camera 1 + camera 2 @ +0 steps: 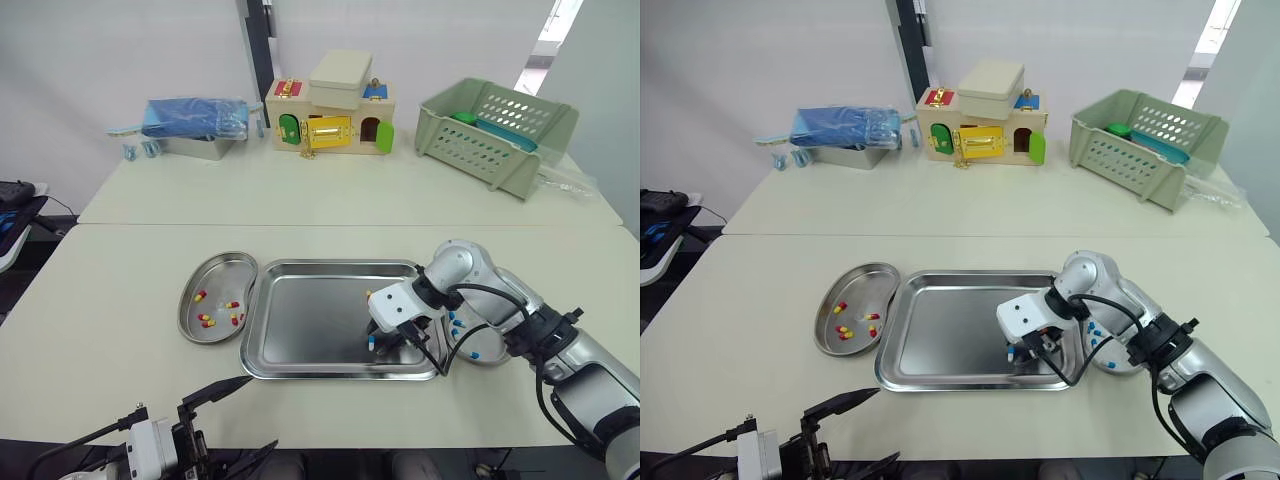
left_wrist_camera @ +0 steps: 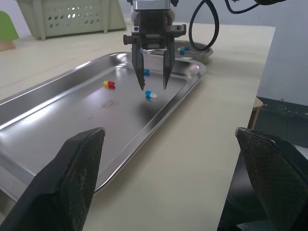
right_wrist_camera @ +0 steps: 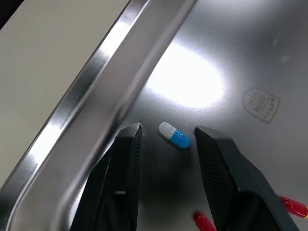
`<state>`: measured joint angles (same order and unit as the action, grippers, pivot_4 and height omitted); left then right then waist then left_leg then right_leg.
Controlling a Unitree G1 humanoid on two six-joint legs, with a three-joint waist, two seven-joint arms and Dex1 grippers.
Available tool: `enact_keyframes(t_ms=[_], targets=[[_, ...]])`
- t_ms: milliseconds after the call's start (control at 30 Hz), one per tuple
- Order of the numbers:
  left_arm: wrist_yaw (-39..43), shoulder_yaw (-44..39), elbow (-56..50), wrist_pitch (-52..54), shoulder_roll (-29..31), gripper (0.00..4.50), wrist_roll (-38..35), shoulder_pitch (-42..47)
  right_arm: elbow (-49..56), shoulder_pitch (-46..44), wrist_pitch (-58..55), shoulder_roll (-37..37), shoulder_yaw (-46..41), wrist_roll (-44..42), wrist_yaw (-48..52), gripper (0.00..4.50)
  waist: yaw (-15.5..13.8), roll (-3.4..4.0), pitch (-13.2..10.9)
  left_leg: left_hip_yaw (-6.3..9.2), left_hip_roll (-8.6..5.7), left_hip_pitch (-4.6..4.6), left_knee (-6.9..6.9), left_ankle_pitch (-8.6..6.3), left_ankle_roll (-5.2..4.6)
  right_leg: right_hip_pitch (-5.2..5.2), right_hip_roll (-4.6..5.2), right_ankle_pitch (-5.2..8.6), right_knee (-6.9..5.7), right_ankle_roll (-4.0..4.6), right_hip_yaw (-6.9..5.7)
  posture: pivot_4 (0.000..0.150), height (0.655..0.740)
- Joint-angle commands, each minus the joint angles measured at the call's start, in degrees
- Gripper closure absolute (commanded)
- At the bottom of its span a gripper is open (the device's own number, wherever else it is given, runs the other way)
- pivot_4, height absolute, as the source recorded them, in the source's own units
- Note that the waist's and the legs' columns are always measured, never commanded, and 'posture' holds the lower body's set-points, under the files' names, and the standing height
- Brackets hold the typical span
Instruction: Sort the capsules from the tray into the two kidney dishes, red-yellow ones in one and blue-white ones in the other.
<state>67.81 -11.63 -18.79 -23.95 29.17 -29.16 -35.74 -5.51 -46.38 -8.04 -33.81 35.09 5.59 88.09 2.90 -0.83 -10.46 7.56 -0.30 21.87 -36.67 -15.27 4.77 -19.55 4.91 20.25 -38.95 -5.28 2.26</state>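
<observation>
Right gripper [image 3: 167, 128] low over tray [image 1: 300, 305] near-right corner, fingers spread around blue-white capsule [image 3: 174, 135]. Raised rim just beside one finger, tight there. Red-yellow capsule [image 2: 109, 84] near. Tray left and middle bare, free passage. Left kidney dish [image 1: 225, 275] just beside left rim.

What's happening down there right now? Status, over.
Right gripper open, jaws either side of a blue-white capsule on the tray. Left gripper open, off the tray. Red-yellow capsule nearby, clear of the jaws.
</observation>
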Motion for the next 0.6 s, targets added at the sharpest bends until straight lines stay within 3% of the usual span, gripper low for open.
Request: enact_keyframes(t_ms=[33,333,600], targets=[[-1.15,0.10,-2.47,0.26,0.71,0.00,-0.38,-0.67,-0.66,-0.28,1.21,0.76,0.07,0.72,-0.38,2.62,-0.01,0.00,0.00,0.00,0.00,0.00,0.00,0.00,0.00,0.00,0.00,0.00,0.00,0.00,0.00,0.150,0.7400],[-2.21,-0.22,-3.34,0.55,1.38,0.00,-0.57,-1.77,-3.09,0.47,2.69,1.19,0.69,2.89,-1.09,2.62,-0.01,0.00,0.00,0.00,0.00,-0.01,0.01,0.00,0.00,-0.01,0.00,0.00,0.00,0.00,0.00,0.150,0.7400],[-2.18,-0.37,-3.05,0.15,1.55,0.00,-0.83,-2.06,-2.86,0.53,2.73,1.45,0.72,3.28,-1.35,4.28,-0.02,0.01,0.00,0.00,0.00,-0.01,0.01,0.00,0.00,0.00,0.00,0.00,0.00,0.00,0.00,0.150,0.7400]])
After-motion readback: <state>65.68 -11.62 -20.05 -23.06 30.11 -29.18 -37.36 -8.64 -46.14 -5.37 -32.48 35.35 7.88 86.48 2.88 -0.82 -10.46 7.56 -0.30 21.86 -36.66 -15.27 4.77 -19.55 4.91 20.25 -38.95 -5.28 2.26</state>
